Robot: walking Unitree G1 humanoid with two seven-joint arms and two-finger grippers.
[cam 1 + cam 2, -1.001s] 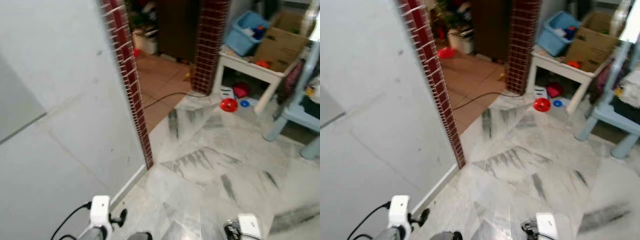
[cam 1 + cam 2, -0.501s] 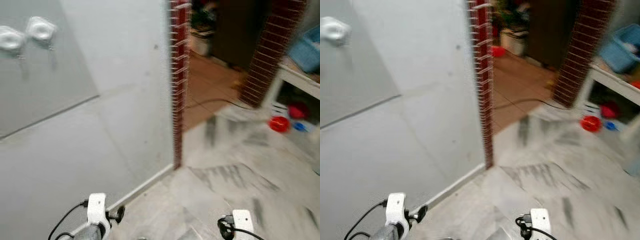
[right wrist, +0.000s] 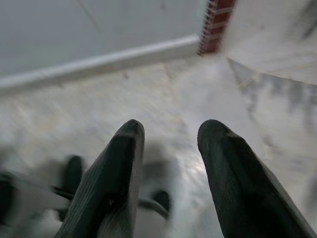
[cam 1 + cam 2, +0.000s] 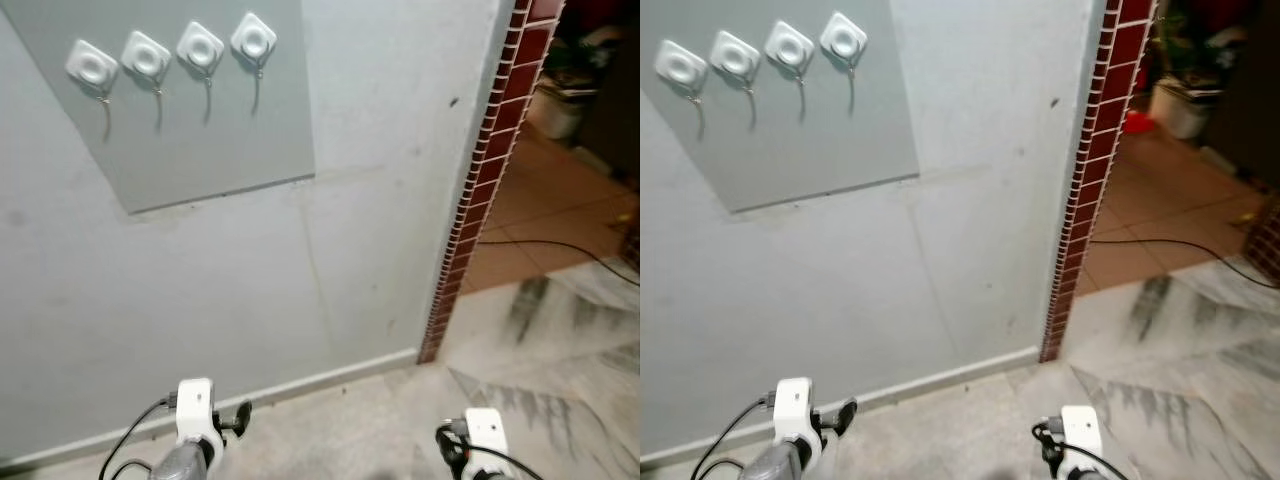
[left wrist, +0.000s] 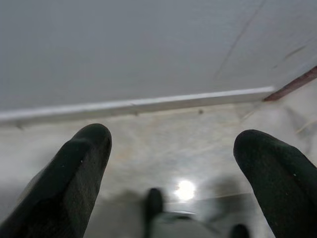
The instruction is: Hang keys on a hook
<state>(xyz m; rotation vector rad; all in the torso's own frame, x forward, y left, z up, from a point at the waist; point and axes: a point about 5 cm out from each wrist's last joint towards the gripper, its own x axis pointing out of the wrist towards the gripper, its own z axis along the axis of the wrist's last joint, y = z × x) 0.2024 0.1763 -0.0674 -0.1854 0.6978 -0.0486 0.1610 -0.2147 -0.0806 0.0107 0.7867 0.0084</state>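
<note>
View swung left | 4 hooks (image 4: 174, 52) now visible | both grippers low, empty

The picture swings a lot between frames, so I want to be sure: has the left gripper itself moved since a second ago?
Cannot tell. The left arm sits low in the head view; wall hooks entered because the camera turned. Its gripper points at the floor.

home hallway, wall hooks (image 4: 173, 52), marble floor (image 4: 560, 350)
</note>
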